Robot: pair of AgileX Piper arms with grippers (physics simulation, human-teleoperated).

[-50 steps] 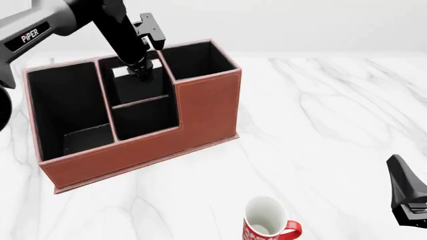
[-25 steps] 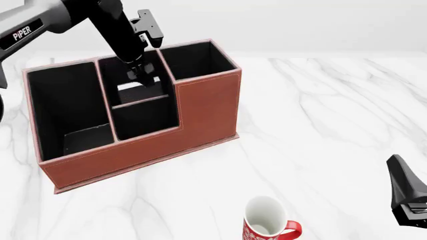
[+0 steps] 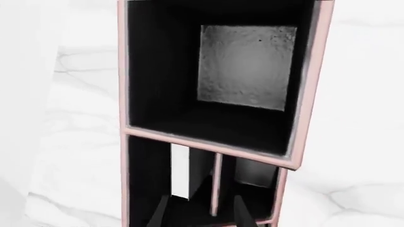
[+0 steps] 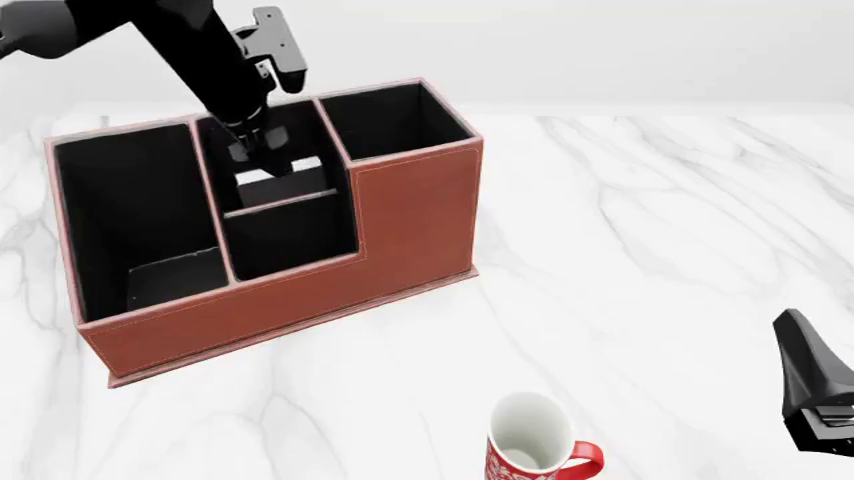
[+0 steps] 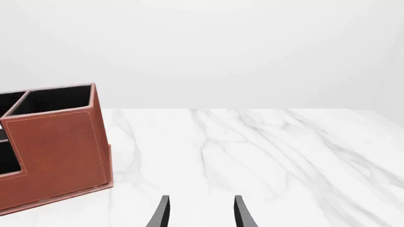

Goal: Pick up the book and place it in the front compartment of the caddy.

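Note:
The reddish-brown caddy [image 4: 407,215] stands at the left of the marble table. The black book [image 4: 276,180] stands on edge inside the middle rear cell, just behind the low divider, its white page strip showing. In the left wrist view the book [image 3: 180,172] is a white strip deep in a narrow cell of the caddy [image 3: 208,147]. My left gripper [image 4: 254,148] hovers over that cell, open and holding nothing; its tips [image 3: 202,216] are spread apart. My right gripper [image 5: 200,213] is open and empty, low at the right front, far from the caddy [image 5: 57,151].
A red-and-white mug [image 4: 534,452] stands upright near the front edge, between the caddy and my right gripper [image 4: 817,405]. The caddy's large left cell, front middle cell and tall right rear cell show only black lining.
The left gripper lowered the book into the middle rear cell, let go, then rose and moved left. The book stays in the cell. The right arm has not moved.

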